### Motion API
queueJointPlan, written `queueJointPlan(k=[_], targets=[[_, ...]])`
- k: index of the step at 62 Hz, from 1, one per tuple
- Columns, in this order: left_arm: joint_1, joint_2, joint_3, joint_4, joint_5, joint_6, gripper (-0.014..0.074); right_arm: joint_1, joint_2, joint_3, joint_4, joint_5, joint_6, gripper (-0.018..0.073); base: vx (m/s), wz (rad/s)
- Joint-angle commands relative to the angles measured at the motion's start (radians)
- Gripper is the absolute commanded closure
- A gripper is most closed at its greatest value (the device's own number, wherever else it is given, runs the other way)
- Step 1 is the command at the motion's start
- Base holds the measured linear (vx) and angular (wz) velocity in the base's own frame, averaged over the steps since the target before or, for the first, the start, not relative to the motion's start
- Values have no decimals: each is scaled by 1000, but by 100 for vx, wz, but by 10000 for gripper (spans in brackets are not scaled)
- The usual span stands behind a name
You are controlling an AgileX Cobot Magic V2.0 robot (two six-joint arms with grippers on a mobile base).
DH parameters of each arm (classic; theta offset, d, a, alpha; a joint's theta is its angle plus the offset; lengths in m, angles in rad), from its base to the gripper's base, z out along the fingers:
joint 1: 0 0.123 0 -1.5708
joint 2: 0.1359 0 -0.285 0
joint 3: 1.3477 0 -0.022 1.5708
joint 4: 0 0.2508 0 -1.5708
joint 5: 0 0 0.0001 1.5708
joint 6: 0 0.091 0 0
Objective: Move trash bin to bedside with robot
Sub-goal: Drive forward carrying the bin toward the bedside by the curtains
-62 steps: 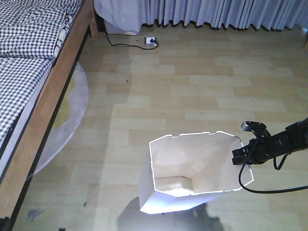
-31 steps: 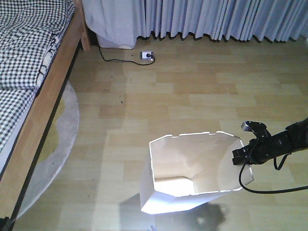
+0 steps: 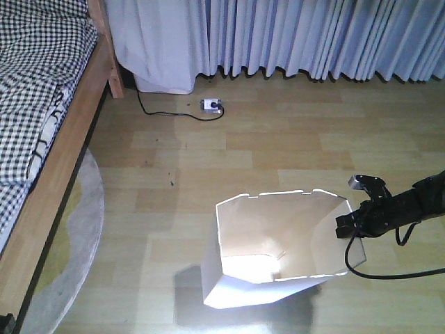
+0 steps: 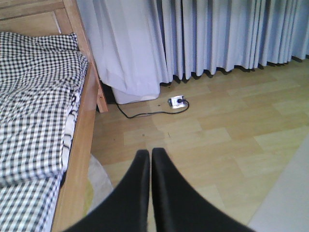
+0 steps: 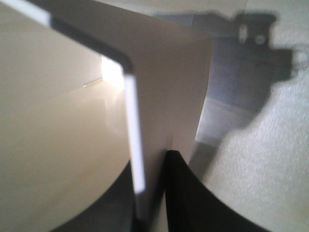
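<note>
The white trash bin (image 3: 254, 226) is held open-topped above the wood floor, cream inside, with an angular rim. My right gripper (image 3: 345, 227) is at its right rim. In the right wrist view the right gripper (image 5: 149, 193) is shut on the bin's thin wall (image 5: 164, 87), one finger inside and one finger (image 5: 186, 193) outside. The bed (image 3: 66, 163), with its light wooden frame and checked bedding, lies well to the left of the bin. In the left wrist view my left gripper (image 4: 150, 153) is shut on nothing above the floor, beside the bed (image 4: 79, 159).
Pale pleated curtains (image 3: 299, 35) hang along the far wall. A white power strip (image 3: 211, 106) with a black cable lies on the floor below them. A round grey rug (image 3: 73, 229) pokes out from under the bed.
The whole view has advanced toward the curtains: power strip and curtains have come nearer, the bed has slid left. Bin and right gripper keep the same place in the frame.
</note>
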Motion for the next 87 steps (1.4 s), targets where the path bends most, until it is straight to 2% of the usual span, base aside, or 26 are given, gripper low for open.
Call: queueJointPlan(k=[1,87], targets=[[0,-20,18,0,-69,-5,603,-4,-82,-12,64,203,7,563,41,1],[0,-20,18,0,-69,-5,603,-4,-82,-12,64,203,7,563,33,0]])
